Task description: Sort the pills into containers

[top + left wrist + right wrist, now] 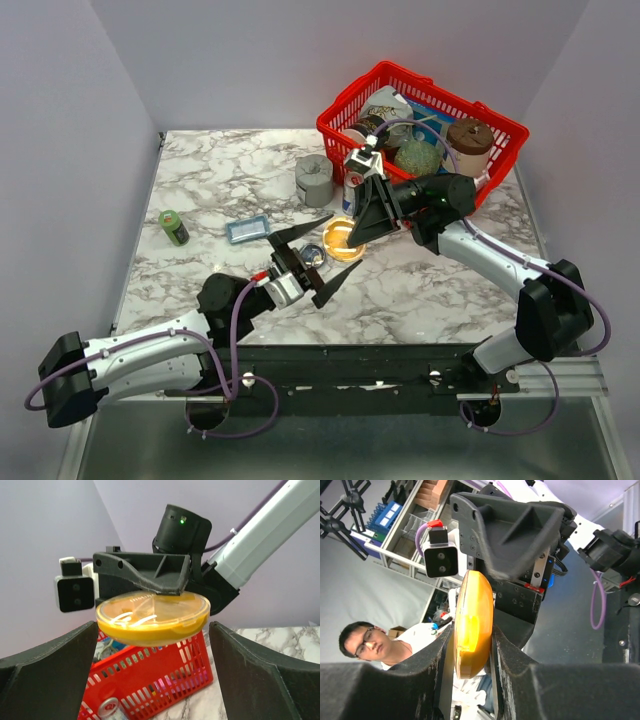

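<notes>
right gripper is pinched narrow on the orange dish, one finger on top and one under, so the dish sits flat w/ its rim toward the left gripper. left gripper is spread wide w/ nothing in it; in left wrist view its fingers stand at 3 and 9 o'clock of the dish, not touching. round dish, so no long axis; a close from here would meet the rim across its width. right arm is nearer (it has hold). in top view the silvery dish lies on the table just beside the orange one, at its 8 o'clock. count: 2 dishes, 2 grippers. pale streaks inside the orange dish may be pills, cant count them.
</notes>
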Controlling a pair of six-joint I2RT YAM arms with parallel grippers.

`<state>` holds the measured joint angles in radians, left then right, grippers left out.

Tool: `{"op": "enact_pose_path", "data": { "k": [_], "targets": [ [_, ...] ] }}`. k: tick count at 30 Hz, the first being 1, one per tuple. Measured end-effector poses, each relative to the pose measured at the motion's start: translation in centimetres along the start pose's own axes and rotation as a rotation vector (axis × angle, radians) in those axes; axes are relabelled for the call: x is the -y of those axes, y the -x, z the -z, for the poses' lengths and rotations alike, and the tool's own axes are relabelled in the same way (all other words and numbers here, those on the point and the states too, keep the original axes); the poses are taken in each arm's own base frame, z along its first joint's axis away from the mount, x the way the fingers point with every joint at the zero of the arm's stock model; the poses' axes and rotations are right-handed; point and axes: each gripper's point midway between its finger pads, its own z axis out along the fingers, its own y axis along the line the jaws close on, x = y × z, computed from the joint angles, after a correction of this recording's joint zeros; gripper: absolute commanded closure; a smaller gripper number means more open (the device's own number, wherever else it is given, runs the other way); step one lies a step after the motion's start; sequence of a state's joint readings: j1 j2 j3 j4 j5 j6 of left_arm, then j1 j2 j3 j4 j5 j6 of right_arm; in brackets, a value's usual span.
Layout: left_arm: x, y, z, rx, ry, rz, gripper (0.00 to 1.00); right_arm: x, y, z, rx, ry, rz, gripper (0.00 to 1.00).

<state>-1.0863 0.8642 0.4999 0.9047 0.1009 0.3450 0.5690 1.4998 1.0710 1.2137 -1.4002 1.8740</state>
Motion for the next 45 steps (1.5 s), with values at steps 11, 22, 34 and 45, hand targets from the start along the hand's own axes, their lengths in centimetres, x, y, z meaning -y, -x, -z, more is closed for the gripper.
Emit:
{"op": "enact_pose_path", "data": {
  "k": [11,22,34,45],
  "targets": [
    [-0.8,2.1,-0.7,0.086,0.025,-0.017,0.01,-0.6,0.3,-0.1,0.019,0.014,-0.020,0.73],
    [-0.5,2.8,-1.0,0.129,0.013,0.007,0.07,-0.6,0.3,-0.1,0.021,0.015,-0.022,0.72],
    [0.0,2.7,-1.4,0.124,-0.016,0.021,0.43,-0.6,0.3,0.0,0.024,0.016,-0.018,0.66],
    [0.7,0.8,-1.3,0.009,-0.068,0.009,0.48,-0.3,0.2,0.0,0.025,0.013,0.005,0.14]
  ]
}}
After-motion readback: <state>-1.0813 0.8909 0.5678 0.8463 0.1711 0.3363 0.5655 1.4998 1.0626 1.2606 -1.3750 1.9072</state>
